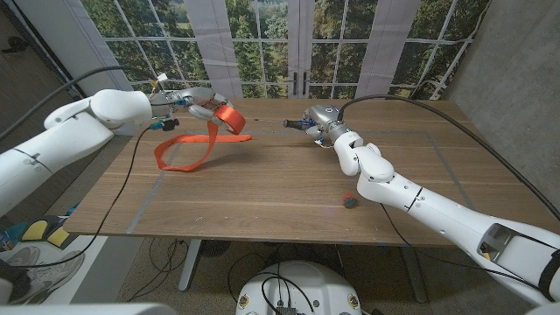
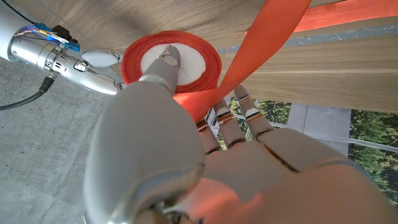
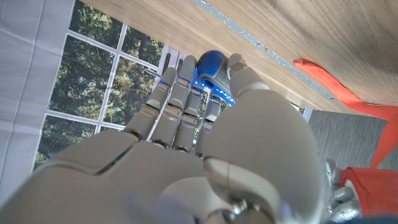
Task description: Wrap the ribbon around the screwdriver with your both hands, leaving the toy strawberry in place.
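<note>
Clearly the two pieces are held well apart, and that gap is where trouble starts. The left robot hand (image 1: 199, 103), at about ten o'clock on the wooden desk (image 1: 280, 188), grips an orange-red satin ribbon spool with a white card core (image 2: 171, 62), thumb pressed on the core face. From it the loose orange ribbon tail (image 1: 188, 150) droops in a long loop onto the desk and trails back toward the spool. The right robot hand (image 1: 325, 122), near twelve o'clock, is curled closed around a blue-handled screwdriver (image 3: 210, 65); its dark tip pokes out toward the left hand.

Several things could go wrong. The slack loop lies on the wood, so bringing the spool across could drag or twist the tail rather than lay it on the shaft. With no tension the first turn would likely slide off the smooth tool. The thumb alone seems to steady the spool; a tug might tip it out of the grip. The small red toy strawberry (image 1: 349, 200) sits at about five o'clock, just beside the right forearm, so lowering or swinging that arm could knock it.
</note>
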Robot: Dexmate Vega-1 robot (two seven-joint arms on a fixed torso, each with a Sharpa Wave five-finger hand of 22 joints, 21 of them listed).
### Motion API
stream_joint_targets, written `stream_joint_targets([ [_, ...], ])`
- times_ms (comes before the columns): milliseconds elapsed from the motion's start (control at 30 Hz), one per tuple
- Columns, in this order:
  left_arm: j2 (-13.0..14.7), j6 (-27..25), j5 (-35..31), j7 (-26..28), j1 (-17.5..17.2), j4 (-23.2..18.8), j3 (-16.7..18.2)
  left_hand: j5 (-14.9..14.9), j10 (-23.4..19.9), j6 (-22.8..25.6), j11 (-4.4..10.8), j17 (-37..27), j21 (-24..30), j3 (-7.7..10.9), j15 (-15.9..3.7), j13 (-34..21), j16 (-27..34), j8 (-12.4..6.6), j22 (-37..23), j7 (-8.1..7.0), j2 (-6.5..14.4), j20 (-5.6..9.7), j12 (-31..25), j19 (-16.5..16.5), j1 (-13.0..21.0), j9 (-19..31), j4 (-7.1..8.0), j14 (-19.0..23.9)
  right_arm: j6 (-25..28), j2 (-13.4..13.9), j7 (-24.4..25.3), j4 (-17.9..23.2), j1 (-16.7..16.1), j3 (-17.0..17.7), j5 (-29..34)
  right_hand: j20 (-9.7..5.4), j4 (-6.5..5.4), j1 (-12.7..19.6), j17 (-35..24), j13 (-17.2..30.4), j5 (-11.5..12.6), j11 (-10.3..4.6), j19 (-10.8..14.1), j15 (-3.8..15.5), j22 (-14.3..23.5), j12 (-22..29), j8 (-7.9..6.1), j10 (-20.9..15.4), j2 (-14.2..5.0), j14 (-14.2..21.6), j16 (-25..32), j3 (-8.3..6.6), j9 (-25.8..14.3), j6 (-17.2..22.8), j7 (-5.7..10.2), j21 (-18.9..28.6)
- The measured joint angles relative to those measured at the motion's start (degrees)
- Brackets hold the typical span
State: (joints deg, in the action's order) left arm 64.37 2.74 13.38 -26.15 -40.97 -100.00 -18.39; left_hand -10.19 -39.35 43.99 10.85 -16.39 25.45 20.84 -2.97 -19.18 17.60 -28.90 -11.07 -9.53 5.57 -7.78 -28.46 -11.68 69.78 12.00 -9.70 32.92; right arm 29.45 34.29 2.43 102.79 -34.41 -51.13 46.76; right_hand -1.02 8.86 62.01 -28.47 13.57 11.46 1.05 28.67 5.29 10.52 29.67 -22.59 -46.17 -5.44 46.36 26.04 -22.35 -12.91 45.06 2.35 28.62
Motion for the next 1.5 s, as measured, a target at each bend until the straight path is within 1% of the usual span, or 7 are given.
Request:
stream_joint_targets([
  [200, -1.1, 0.8, 1.9, -1.4, 2.6, 2.6, -0.9, 0.0, 0.0, -0.2, 0.00, -0.3, 0.2, 0.00, 0.00, 0.0, 0.0, -0.24, 0.0, 0.17, 0.0, 0.00, 0.0, 0.0, 0.0, 0.0, 0.00, 0.0, -0.3, 0.5, 0.9, 1.0, -0.7, 0.3, 1.2, -0.11, 0.00, 0.0, -0.1, 0.0, 0.0, 0.00, 0.1, 0.00, 0.0, 0.0, 0.00, 0.0, 0.01, 0.0, 0.0, 0.00, 0.0, 0.0, 0.00, 0.0],
  [233, -1.2, 0.9, 2.3, -2.0, 3.2, 2.9, -1.1, 0.0, 0.0, -0.3, 0.00, -0.4, 0.2, 0.13, 0.00, 0.0, 0.0, -0.86, 0.0, 0.25, 0.0, 0.00, 0.0, 0.0, 0.0, 0.0, -0.12, 0.0, -0.4, 0.6, 1.0, 1.3, -0.9, 0.4, 1.4, -0.11, 0.00, 0.0, -0.1, 0.0, 0.0, 0.00, 0.1, 0.01, 0.0, 0.0, 0.00, 0.0, 0.01, 0.0, 0.0, 0.00, 0.0, 0.0, 0.00, 0.0],
  [467, -2.9, 1.5, 4.0, -5.1, 7.4, 6.1, -2.7, 0.0, 0.0, -0.3, 0.00, -0.7, 0.2, 0.24, 0.00, 0.0, 0.0, -0.86, -0.3, 0.26, 0.0, 0.00, -0.2, 0.0, 0.0, 0.0, -0.23, 0.0, -1.2, 0.7, 1.7, 2.3, -1.8, 0.7, 2.7, -0.11, 0.00, 0.1, -0.4, 0.0, 0.0, 0.00, 0.1, 0.23, 0.0, 0.0, 0.00, 0.0, 0.08, 0.4, -0.2, 0.00, 0.2, 0.0, 0.00, 0.0],
  [933, -5.7, 2.4, 6.6, -8.7, 13.5, 10.5, -4.5, -0.2, 0.0, -0.6, 0.00, -1.0, 0.2, 0.48, 0.01, 0.0, 0.0, -1.22, -0.3, 0.57, 0.0, 0.00, -0.2, 0.0, 0.0, 0.0, -0.47, 0.0, -3.6, 0.7, 1.5, 4.3, -3.0, 1.0, 5.0, -0.11, 0.00, 0.2, -0.4, 0.0, -0.2, 0.00, 0.1, 0.21, 0.0, 0.0, -0.03, 0.0, 0.24, 0.4, -0.7, 0.00, 0.3, 0.0, 0.00, 0.2],
  [967, -6.0, 2.4, 6.8, -9.4, 14.0, 10.8, -4.7, -0.2, 0.0, -0.7, 0.00, -1.1, 0.2, 0.48, 0.01, 0.0, 0.0, -1.22, -0.3, 0.69, 0.0, 0.00, -0.2, 0.0, 0.0, 0.0, -0.47, 0.0, -3.7, 0.7, 1.5, 4.7, -3.2, 1.0, 5.2, -0.11, 0.00, 0.3, -0.4, 0.0, -0.2, 0.00, 0.1, 0.13, 0.0, 0.0, -0.88, 0.0, 0.31, 0.5, -0.7, 0.00, 0.3, 0.0, 0.00, 0.2],
  [1000, -6.0, 2.4, 7.0, -9.8, 14.1, 10.9, -4.7, -0.2, 0.0, -0.9, 0.00, -1.1, 0.2, 0.48, 0.01, 0.0, -0.1, -2.22, -0.3, 0.87, 0.0, 0.00, -0.2, 0.0, 0.0, 0.0, -0.47, 0.0, -3.7, 0.7, 1.4, 4.9, -3.3, 1.1, 5.3, -0.11, 0.00, 0.3, -0.4, 0.0, -0.1, 0.00, 0.1, 0.13, 0.0, 0.0, -0.88, 0.0, 0.31, 0.5, -0.7, 0.00, 0.3, 0.0, 0.00, 0.2],
  [1500, -10.4, 3.1, 7.7, -14.5, 20.6, 14.9, -8.1, -0.2, 0.0, -0.9, 0.00, -1.4, 0.7, 0.71, -0.31, 0.0, -0.2, -2.35, -0.3, 0.88, 0.2, -0.22, -0.2, 0.2, 0.2, 0.0, -0.70, 0.3, -6.5, 0.0, 0.1, 7.4, -4.3, 2.1, 6.0, -0.11, 0.00, 0.4, -0.2, 0.0, 0.0, 0.00, 0.1, 0.35, 0.0, 0.3, -1.33, 0.0, 0.43, 0.9, -1.1, 0.00, 0.3, 0.0, 0.00, 0.2],
])
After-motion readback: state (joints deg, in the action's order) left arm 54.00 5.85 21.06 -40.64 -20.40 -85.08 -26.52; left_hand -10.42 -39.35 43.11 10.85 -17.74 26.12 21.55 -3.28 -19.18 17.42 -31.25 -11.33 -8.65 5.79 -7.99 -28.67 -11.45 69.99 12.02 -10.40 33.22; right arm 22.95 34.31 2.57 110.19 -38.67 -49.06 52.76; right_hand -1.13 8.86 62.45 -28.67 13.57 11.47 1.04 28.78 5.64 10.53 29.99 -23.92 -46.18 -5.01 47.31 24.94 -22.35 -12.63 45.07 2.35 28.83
